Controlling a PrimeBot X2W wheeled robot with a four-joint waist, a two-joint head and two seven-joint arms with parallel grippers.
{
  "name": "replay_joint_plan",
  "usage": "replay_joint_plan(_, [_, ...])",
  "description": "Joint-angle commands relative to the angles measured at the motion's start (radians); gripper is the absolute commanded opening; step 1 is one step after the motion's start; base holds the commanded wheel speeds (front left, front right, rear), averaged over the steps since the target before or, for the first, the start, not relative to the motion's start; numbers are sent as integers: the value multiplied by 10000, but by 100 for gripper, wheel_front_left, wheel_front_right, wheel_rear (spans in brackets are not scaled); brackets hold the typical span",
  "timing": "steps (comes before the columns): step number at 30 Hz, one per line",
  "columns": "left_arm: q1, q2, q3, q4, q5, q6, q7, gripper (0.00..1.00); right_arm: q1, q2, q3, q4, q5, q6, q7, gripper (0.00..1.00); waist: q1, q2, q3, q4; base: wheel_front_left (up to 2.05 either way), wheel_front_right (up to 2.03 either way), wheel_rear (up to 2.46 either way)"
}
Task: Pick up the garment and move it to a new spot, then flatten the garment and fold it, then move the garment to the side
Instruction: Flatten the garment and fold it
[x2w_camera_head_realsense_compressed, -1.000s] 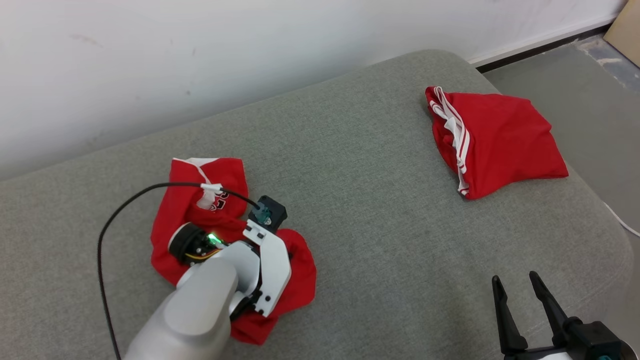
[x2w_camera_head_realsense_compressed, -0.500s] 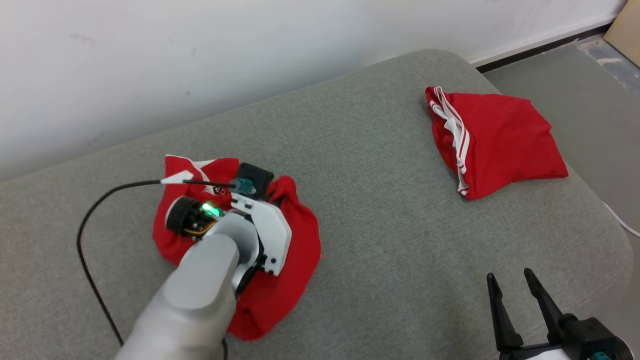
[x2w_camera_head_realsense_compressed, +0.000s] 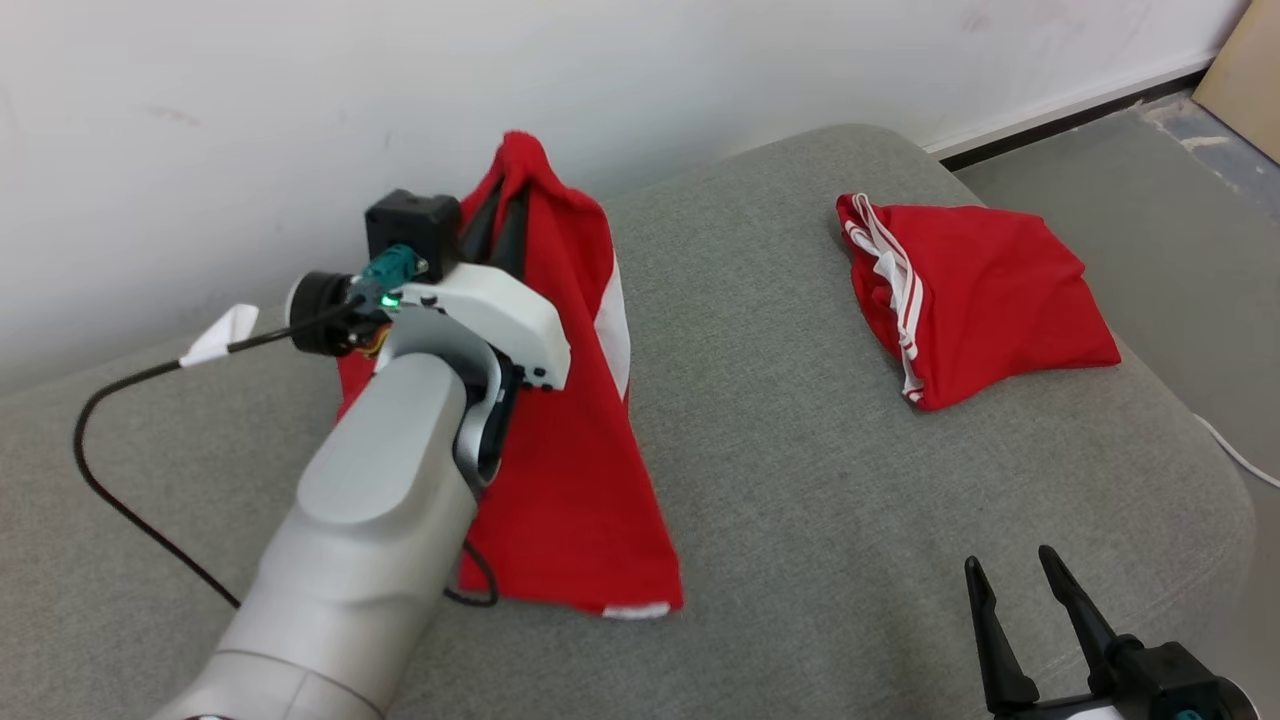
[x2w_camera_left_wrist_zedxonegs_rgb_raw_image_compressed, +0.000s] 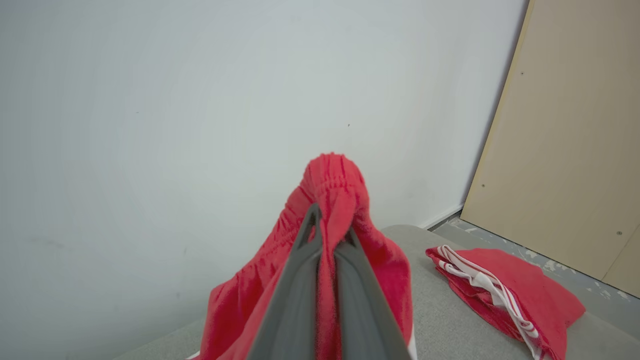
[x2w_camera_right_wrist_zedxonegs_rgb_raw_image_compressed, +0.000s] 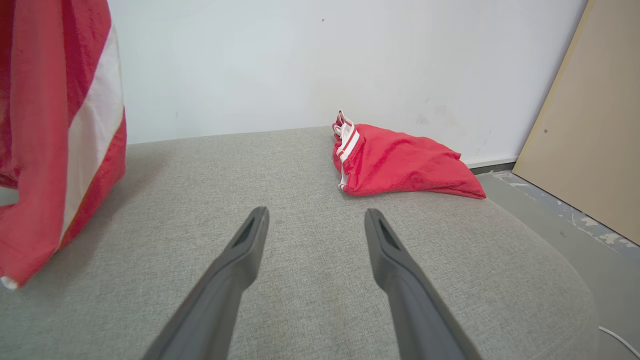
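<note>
Red garment (x2w_camera_head_realsense_compressed: 570, 470) pinched in left gripper (x2w_camera_left_wrist_zedxonegs_rgb_raw_image_compressed: 330, 222), forearm (x2w_camera_head_realsense_compressed: 380, 490) hiding part, right gripper (x2w_camera_right_wrist_zedxonegs_rgb_raw_image_compressed: 316, 215) wide

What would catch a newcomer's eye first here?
The left gripper, jaws clamped on a red garment, holds it draped down toward the grey cushion at the left. A second red garment with white stripes lies at the cushion's far right; the right gripper is open, lower right.

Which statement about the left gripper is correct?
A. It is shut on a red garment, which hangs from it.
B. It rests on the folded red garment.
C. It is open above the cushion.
A: the left gripper pinches the red garment, which hangs down from it.
</note>
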Motion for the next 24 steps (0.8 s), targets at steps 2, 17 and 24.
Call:
replay_joint_plan(2, [-152, 20, 266, -652, -100, 243, -81, 0, 92, -22, 8, 24, 16, -29, 11, 100, 0, 0, 11, 1, 0, 0, 0])
replay_joint_plan(17, [3655, 23, 680, -5444, -1679, -113, -67, 0, 197, -25, -379, -123, 66, -29, 11, 100, 0, 0, 210, 978, 0, 0, 0])
replay_joint_plan(24, [6383, 23, 523, -6533, -1711, -462, -66, 0, 364, -20, -546, -140, -65, -27, 11, 100, 0, 0, 136, 1733, 0, 0, 0])
